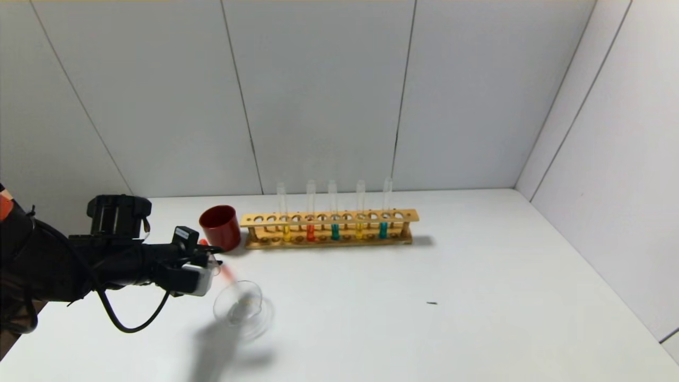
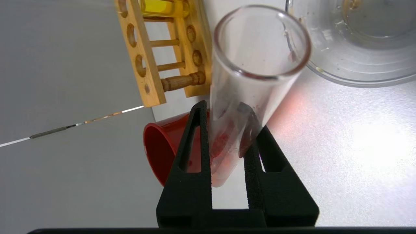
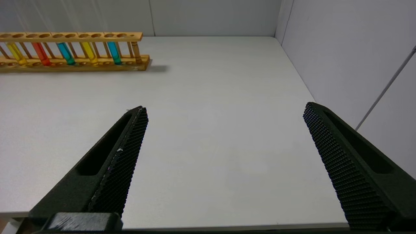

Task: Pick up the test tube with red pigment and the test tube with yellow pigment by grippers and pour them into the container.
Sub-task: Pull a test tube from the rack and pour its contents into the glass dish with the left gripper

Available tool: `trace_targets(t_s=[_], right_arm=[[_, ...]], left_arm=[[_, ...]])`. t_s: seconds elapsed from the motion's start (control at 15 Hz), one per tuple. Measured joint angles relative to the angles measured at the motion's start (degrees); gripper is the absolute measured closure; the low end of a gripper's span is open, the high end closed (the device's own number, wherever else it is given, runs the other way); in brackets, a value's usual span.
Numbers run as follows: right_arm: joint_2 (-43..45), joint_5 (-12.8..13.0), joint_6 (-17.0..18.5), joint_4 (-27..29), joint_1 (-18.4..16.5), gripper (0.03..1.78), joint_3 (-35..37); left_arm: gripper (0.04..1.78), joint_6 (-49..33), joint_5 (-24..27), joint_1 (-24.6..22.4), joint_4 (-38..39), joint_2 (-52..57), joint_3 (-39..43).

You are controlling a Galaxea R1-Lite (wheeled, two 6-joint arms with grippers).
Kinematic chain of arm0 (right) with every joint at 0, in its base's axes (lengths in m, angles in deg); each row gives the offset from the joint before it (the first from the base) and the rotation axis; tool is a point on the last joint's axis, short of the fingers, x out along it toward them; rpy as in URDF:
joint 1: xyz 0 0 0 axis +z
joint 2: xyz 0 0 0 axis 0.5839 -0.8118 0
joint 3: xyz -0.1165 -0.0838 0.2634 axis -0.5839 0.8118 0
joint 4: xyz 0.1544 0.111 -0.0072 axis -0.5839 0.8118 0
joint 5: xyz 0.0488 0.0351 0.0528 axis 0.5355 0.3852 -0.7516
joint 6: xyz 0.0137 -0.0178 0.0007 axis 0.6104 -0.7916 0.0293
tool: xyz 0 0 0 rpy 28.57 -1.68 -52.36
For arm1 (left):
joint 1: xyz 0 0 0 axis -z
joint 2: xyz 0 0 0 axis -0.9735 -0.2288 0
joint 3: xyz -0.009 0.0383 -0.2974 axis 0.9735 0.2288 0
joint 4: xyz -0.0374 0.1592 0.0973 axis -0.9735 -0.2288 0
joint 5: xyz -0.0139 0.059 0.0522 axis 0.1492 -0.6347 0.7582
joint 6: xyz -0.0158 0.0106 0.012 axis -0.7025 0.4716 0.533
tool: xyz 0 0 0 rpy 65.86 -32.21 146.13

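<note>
My left gripper (image 1: 211, 261) is shut on the test tube with red pigment (image 1: 227, 272) and holds it tilted, mouth down towards the container (image 1: 241, 309), a clear glass dish on the table. In the left wrist view the jaws (image 2: 226, 109) clamp the tube (image 2: 256, 65) near its reddish tip, and its open mouth lies just short of the dish rim (image 2: 357, 76). A test tube with yellow pigment (image 1: 286, 231) stands at the left end of the wooden rack (image 1: 329, 217). My right gripper (image 3: 224, 109) is open and empty above the table's near right edge.
The rack also holds a red tube (image 1: 310, 232), a second yellow tube (image 1: 359, 230) and two teal tubes (image 1: 334, 231). A dark red cup (image 1: 219, 227) stands between the rack and my left gripper. A small dark speck (image 1: 432, 303) lies on the white table.
</note>
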Motion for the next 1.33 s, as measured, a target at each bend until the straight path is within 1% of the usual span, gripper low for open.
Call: trace_targets(t_s=[0.27, 0.53, 0.73, 1.07, 1.2, 1.33], right_arm=[[0.00, 0.00, -0.05, -0.02, 0.00, 0.06, 0.00], [0.00, 0.02, -0.02, -0.02, 0.00, 0.06, 0.00], [0.00, 0.02, -0.02, -0.02, 0.00, 0.06, 0.00], [0.00, 0.00, -0.02, -0.02, 0.00, 0.06, 0.00], [0.00, 0.02, -0.02, -0.02, 0.00, 0.06, 0.00], [0.00, 0.02, -0.02, -0.02, 0.00, 0.06, 0.00]], left_arm=[[1.49, 4.08, -0.83, 0.00, -0.13, -1.68, -1.12], [1.49, 7.58, -2.97, -0.11, -0.16, -1.60, -1.29], [1.49, 10.25, -4.74, -0.06, -2.95, -1.37, -1.40], [1.49, 11.80, -5.44, 0.57, -3.25, -0.94, -1.49], [1.49, 12.04, -6.56, 0.74, -3.06, -0.85, -1.49], [1.49, 14.36, -6.92, 0.74, -3.15, -0.73, -1.46]])
